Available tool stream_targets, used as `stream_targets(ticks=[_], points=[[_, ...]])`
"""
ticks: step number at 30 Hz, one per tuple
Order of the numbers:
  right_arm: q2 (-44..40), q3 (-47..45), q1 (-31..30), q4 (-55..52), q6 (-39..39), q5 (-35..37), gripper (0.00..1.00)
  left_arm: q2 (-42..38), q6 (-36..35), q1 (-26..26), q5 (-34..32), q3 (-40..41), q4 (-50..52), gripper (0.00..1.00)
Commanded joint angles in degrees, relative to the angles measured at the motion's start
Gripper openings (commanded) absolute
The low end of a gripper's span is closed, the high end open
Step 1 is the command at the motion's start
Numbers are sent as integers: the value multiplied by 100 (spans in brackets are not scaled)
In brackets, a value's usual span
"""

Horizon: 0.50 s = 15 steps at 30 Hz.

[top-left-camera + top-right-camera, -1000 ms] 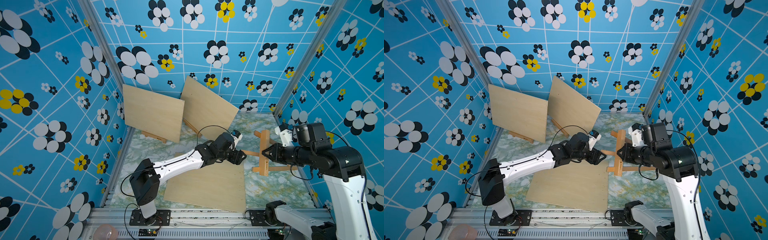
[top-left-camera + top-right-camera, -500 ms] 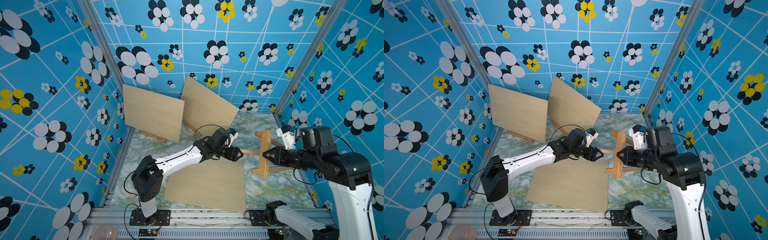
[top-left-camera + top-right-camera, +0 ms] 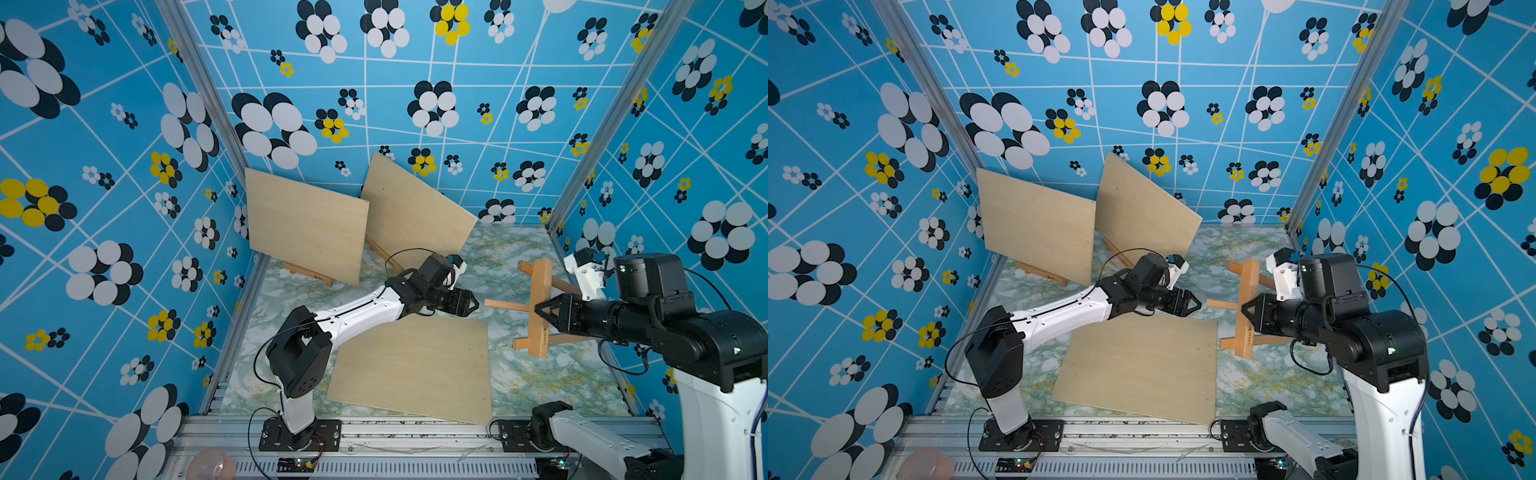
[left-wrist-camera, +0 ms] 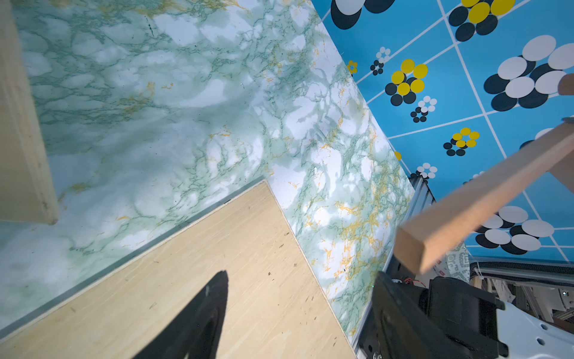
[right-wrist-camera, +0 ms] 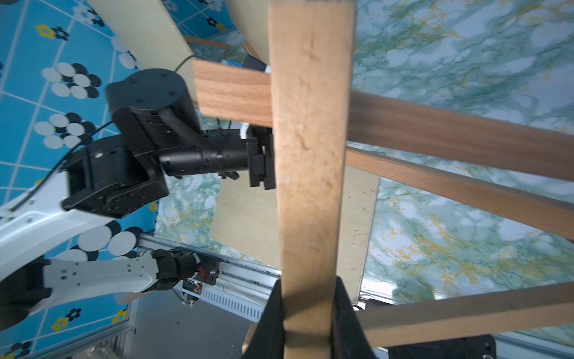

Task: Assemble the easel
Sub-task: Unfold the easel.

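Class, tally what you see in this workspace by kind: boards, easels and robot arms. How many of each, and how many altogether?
Boards: 3 (flat board; two standing boards)
Easels: 3 (held easel; two back easels, mostly hidden behind the standing boards)
Robot arms: 2 (left arm; right arm)
Total: 8

A flat board (image 3: 411,370) lies on the worktop (image 3: 519,386) at front centre. Behind it, at the rear left, two boards stand tilted side by side: the left-hand board (image 3: 305,226) and the right-hand board (image 3: 411,212). Right of the flat board is the easel frame (image 3: 539,291), with the right pincer (image 3: 540,311) on its central post. The left pincer (image 3: 473,303) hangs over the flat board's far edge, near a leg of the frame but apart from it.
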<state>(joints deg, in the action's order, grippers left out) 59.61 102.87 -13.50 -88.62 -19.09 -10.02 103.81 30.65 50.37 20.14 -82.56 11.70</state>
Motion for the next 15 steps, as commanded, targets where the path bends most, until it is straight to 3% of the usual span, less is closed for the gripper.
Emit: stream_targets(ticks=[1, 7, 15], points=[[207, -271, -30, 111, 267, 1420, 0, -432, -89, 17, -20, 48, 94, 80], [1045, -692, 205, 631, 627, 3065, 0, -1313, -237, 9, -303, 485, 639, 84], [2668, -274, 295, 1165, 1066, 5698, 0, -2556, -281, -259, -527, 1499, 996, 85]])
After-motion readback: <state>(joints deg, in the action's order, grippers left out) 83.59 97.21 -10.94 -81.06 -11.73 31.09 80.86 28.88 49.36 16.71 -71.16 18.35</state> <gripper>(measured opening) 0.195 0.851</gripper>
